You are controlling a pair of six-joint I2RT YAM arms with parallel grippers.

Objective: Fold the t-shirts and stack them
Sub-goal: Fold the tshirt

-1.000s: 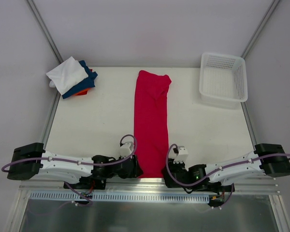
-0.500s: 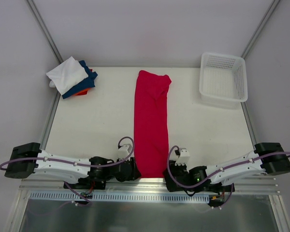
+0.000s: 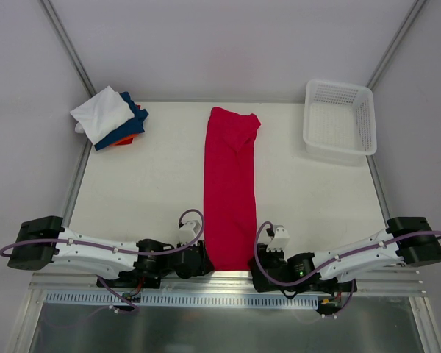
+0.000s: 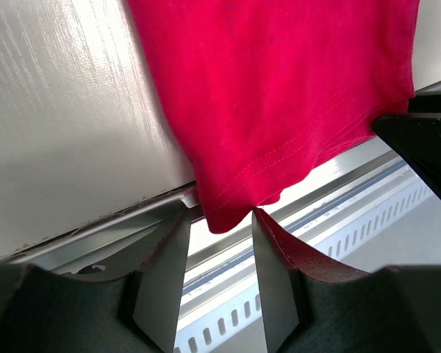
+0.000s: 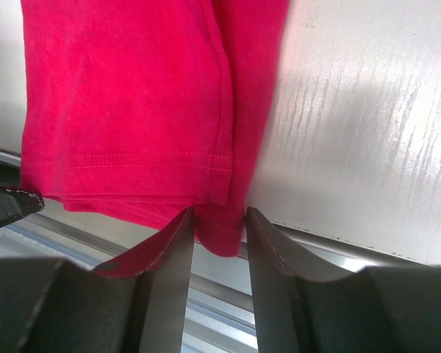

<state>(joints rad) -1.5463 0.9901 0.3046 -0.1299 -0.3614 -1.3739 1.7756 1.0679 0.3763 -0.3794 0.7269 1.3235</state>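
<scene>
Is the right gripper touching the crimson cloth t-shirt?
Cannot tell. Right wrist view: a corner of the crimson cloth t-shirt dips into the open right gripper; neither contact nor gap shows plainly.

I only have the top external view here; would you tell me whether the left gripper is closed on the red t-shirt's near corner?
Observer: Not yet. The left gripper stands open, with the corner of the red t-shirt just between its fingertips.
Operator: Thank you. And the right one?
Observer: The right gripper is open too, straddling the other corner, which overhangs the table.
</scene>
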